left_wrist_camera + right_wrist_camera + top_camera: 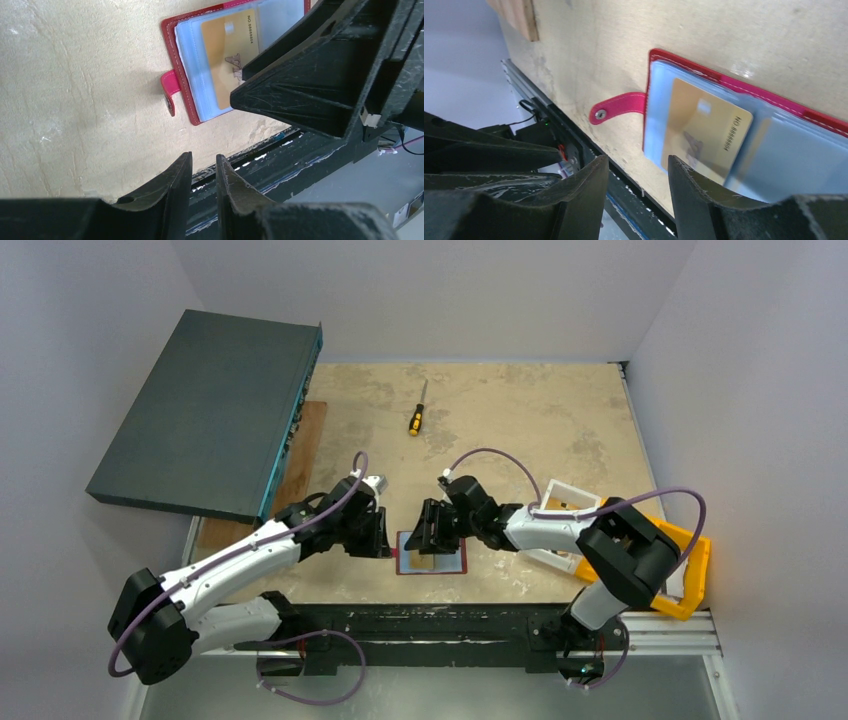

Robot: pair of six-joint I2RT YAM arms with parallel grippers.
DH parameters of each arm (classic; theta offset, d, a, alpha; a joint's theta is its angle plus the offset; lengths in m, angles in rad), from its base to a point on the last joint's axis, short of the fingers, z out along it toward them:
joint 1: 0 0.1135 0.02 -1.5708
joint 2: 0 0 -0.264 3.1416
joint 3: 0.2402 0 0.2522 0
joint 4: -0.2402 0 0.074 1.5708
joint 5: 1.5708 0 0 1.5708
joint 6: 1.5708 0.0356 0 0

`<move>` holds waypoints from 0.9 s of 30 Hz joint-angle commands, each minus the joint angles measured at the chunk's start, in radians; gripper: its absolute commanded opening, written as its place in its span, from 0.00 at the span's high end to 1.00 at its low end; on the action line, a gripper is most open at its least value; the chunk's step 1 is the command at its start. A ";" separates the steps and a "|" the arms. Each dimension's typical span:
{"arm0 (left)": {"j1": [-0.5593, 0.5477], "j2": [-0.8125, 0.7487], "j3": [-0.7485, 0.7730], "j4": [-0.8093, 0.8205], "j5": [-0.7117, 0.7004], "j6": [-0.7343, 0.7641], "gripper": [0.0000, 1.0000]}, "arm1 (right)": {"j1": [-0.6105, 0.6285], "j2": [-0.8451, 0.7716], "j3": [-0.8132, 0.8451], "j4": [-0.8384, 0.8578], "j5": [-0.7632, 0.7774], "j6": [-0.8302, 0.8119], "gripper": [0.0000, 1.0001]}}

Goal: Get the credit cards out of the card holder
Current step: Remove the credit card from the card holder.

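- We see the card holder (452,564) lying open and flat on the table (520,430), close to the near edge, between the two gripper heads.
- Its red tab (616,107) sticks out sideways on the left arm's side and bends up off the table.
- Clear sleeves (794,160) face up; a gold card (706,127) sits in the sleeve nearest the tab. We cannot tell whether it is partly slid out. We make out no grey card.
- Left gripper (203,157): the jaws are slightly apart with nothing between them. It hangs just beside the holder, on the tab side, near the table's front edge, not touching the holder.
- Right gripper (638,160): spread about halfway, pinching nothing. One finger (310,75) reaches over the holder, its tip at the gold card's edge; we cannot tell whether it touches.
- Farther back, well apart, lies a screwdriver (417,412) with a yellow-and-black handle.
- At the left a dark flat box (200,410) lies over a wooden board (305,450).
- At the right, behind the right arm, are a white bin (562,498) and an orange bin (695,575).
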 commanded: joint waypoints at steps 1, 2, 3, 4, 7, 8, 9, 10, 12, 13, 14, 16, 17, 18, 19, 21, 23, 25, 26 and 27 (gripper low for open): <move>0.005 0.032 0.036 0.042 0.021 0.014 0.77 | -0.006 -0.082 0.052 -0.083 0.082 -0.029 0.53; 0.004 0.046 0.038 0.058 0.032 0.011 0.77 | -0.007 -0.106 0.048 -0.095 0.098 -0.035 0.53; 0.005 0.062 0.041 0.077 0.041 0.009 0.77 | -0.009 -0.134 0.039 -0.102 0.111 -0.036 0.53; 0.003 0.087 0.046 0.094 0.048 0.007 0.78 | -0.014 -0.154 0.024 -0.107 0.123 -0.036 0.53; 0.005 0.148 0.069 0.135 0.061 0.004 0.81 | -0.025 -0.181 -0.018 -0.091 0.122 -0.033 0.53; 0.004 0.167 0.076 0.150 0.065 0.004 0.81 | -0.029 -0.181 -0.029 -0.083 0.115 -0.033 0.53; 0.004 0.185 0.085 0.173 0.072 0.003 0.82 | -0.034 -0.179 -0.041 -0.066 0.105 -0.034 0.54; 0.005 0.208 0.090 0.188 0.079 0.002 0.82 | -0.036 -0.174 -0.052 -0.050 0.101 -0.036 0.54; 0.004 0.250 0.105 0.214 0.098 0.001 0.83 | -0.040 -0.161 -0.073 -0.017 0.092 -0.037 0.56; 0.005 0.270 0.109 0.227 0.105 -0.001 0.84 | -0.041 -0.152 -0.081 0.001 0.084 -0.034 0.57; 0.005 0.288 0.114 0.236 0.109 -0.002 0.85 | -0.042 -0.144 -0.091 0.018 0.076 -0.031 0.58; 0.004 0.318 0.121 0.250 0.106 0.000 0.87 | -0.044 -0.131 -0.108 0.044 0.069 -0.023 0.60; 0.005 0.333 0.122 0.255 0.099 0.000 0.88 | -0.045 -0.127 -0.117 0.055 0.069 -0.021 0.61; 0.005 0.349 0.122 0.260 0.096 0.001 0.89 | -0.047 -0.123 -0.122 0.064 0.069 -0.021 0.61; 0.006 0.364 0.122 0.264 0.093 0.002 0.91 | -0.049 -0.118 -0.127 0.072 0.068 -0.020 0.61; 0.006 0.392 0.114 0.280 0.089 0.003 0.97 | -0.056 -0.107 -0.130 0.081 0.064 -0.021 0.62; 0.006 0.415 0.105 0.286 0.072 0.005 1.00 | -0.060 -0.100 -0.138 0.088 0.063 -0.022 0.63; 0.005 0.433 0.092 0.292 0.056 0.005 1.00 | -0.065 -0.097 -0.148 0.096 0.063 -0.023 0.63; 0.005 0.441 0.083 0.299 0.053 0.006 1.00 | -0.068 -0.095 -0.154 0.102 0.062 -0.023 0.63; 0.005 0.449 0.076 0.307 0.054 0.005 1.00 | -0.071 -0.090 -0.161 0.112 0.059 -0.022 0.63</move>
